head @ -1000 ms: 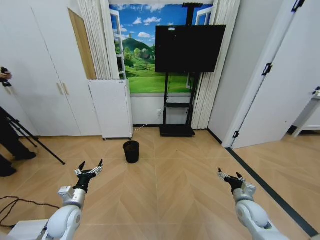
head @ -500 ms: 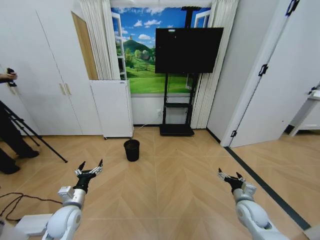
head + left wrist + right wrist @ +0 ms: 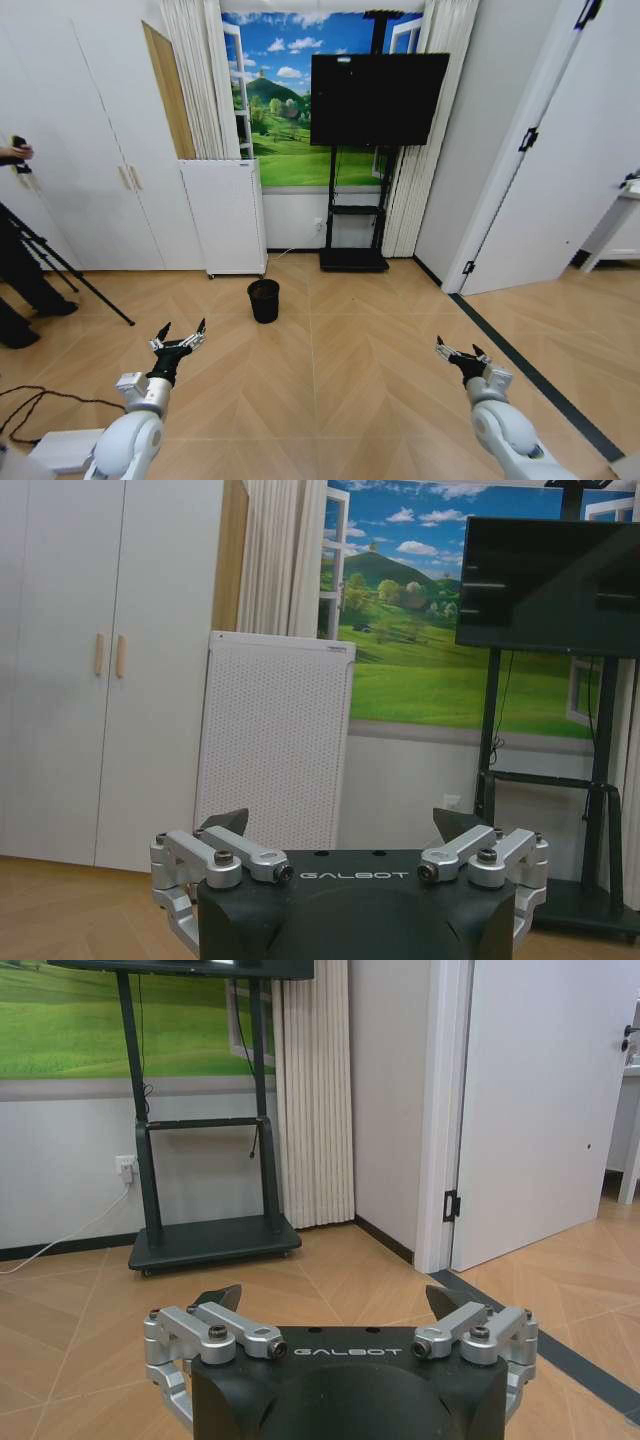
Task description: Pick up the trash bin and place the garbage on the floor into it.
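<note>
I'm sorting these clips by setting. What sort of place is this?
Probably an indoor demo or test room: wood-pattern floor, a dark screen on a stand, white cupboards and a landscape mural.

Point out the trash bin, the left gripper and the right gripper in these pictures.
trash bin (image 3: 264, 302), head view, on its black side wall.
left gripper (image 3: 180, 332), head view, midway between its open fingertips.
right gripper (image 3: 459, 351), head view, midway between its open fingertips.

trash bin (image 3: 264, 300) upright on floor, ahead | left tool (image 3: 181, 335) spread | right tool (image 3: 459, 351) spread
</note>
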Robot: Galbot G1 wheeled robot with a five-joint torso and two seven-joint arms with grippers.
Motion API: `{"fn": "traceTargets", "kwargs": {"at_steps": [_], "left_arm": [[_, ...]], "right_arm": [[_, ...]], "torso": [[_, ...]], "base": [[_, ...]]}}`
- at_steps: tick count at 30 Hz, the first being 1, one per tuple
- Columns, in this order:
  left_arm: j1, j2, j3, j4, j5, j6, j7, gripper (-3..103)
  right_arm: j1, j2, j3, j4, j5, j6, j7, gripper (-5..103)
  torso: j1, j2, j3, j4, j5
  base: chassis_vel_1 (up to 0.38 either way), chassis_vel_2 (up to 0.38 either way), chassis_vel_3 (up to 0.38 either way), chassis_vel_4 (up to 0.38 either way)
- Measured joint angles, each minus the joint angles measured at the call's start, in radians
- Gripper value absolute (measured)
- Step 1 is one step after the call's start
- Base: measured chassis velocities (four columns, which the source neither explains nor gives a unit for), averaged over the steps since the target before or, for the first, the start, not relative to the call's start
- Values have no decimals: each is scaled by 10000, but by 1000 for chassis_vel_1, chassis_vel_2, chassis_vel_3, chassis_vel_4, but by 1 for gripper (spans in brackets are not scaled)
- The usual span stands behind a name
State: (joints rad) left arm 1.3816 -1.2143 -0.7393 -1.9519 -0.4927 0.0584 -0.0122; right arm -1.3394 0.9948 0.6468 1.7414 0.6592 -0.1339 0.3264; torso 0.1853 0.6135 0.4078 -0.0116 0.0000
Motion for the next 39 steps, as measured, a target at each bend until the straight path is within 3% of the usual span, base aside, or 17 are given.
{"fn": "traceTargets", "kwargs": {"at_steps": [39], "left_arm": [[0, 0, 0, 0, 0, 0, 0, 100]], "right_arm": [[0, 0, 0, 0, 0, 0, 0, 100]], "torso": [[-2, 0, -1, 0, 0]], "base": [[5, -6, -5, 5]]}}
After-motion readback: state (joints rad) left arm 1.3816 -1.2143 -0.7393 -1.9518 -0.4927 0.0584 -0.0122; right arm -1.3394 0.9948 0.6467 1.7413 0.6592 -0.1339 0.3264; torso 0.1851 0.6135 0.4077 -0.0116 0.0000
